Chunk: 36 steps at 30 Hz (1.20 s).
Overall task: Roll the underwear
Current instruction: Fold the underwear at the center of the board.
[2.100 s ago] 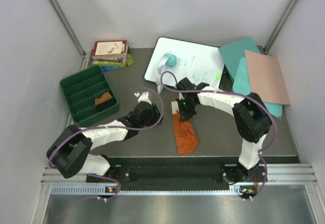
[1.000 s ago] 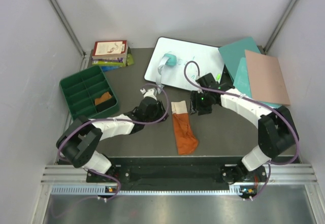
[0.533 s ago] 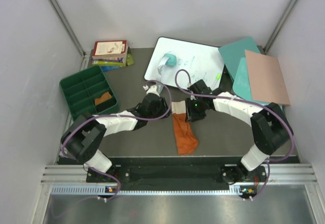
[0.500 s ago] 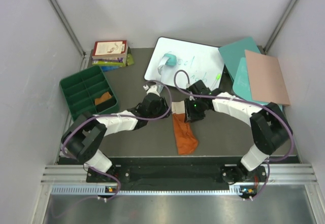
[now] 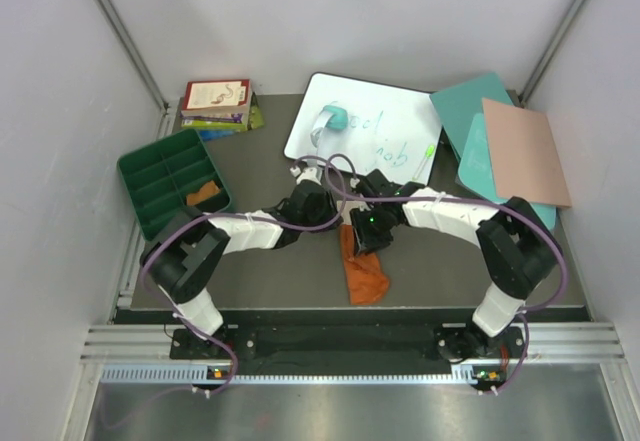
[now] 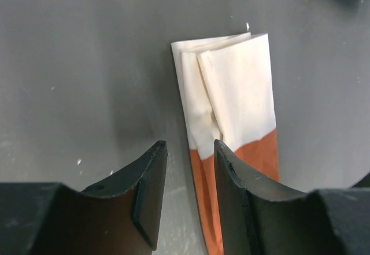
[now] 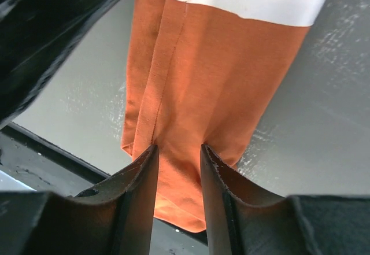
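- The orange brief (image 5: 366,273) lies flat on the bench (image 5: 260,271) as a long folded strip, near the front edge and about midway between the two arms. Its orange end is nearest and its white waistband (image 6: 231,93) forms the far end.
- The right hand (image 7: 178,148) is over the far part of the strip, pointing toward the near end. Its fingers stand slightly apart with orange cloth and a fold line showing in the gap. Whether it is pinching the cloth cannot be told.
- The left hand (image 6: 189,146) is just left of the right one, at the waistband end. It is released: its fingers are apart, and grey bench and the strip's left edge show between them. The right finger overlaps the cloth where white meets orange.
- Farther left, a green tray (image 5: 150,176) holds a tan brief (image 5: 204,194) in its near right compartment.
- Beyond the hands lies a whiteboard (image 5: 375,126) with a teal object (image 5: 334,116) on it.
- At the far left is a stack of books (image 5: 216,104). At the far right are a teal board (image 5: 468,101) and a pink board (image 5: 525,151) that overlap.
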{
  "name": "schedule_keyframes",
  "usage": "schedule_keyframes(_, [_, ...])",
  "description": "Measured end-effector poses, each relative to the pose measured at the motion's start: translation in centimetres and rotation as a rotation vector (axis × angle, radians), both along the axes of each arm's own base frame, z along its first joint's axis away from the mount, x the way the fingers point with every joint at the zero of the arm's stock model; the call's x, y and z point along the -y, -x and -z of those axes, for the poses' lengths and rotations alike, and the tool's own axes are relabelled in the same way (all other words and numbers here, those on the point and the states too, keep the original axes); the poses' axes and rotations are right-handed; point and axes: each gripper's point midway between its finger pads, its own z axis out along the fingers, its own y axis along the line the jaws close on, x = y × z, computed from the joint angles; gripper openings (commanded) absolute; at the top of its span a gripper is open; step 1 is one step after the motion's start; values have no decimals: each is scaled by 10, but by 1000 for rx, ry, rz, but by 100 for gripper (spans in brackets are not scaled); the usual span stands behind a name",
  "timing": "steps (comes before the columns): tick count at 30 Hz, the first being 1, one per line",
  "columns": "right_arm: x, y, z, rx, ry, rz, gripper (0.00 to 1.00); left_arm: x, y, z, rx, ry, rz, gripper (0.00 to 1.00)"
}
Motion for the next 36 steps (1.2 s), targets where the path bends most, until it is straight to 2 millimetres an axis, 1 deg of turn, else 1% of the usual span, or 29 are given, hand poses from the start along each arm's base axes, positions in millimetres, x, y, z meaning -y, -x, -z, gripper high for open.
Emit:
schedule_keyframes(6, [-2,4,3,-6,8,-13,37,9,-4,9,-20,22,-1,42])
schedule_keyframes(10, [-2,8,6,-12,14,-21,38,13,-6,9,-22,49,-8,39])
schedule_keyframes(16, [1,12,17,-30,33,-22,40,16,-8,8,-21,77,-22,39])
schedule_keyframes(20, [-1,12,17,-32,29,-18,41,16,-8,8,-22,89,-33,38])
schedule_keyframes(26, [-2,13,16,-35,23,-16,45,16,-8,8,-17,122,-48,42])
schedule_keyframes(33, [-4,14,15,-33,18,-20,48,19,-10,5,-7,156,-58,40])
schedule_keyframes(36, [-3,14,14,-32,22,-19,51,14,-7,9,-7,163,-79,40])
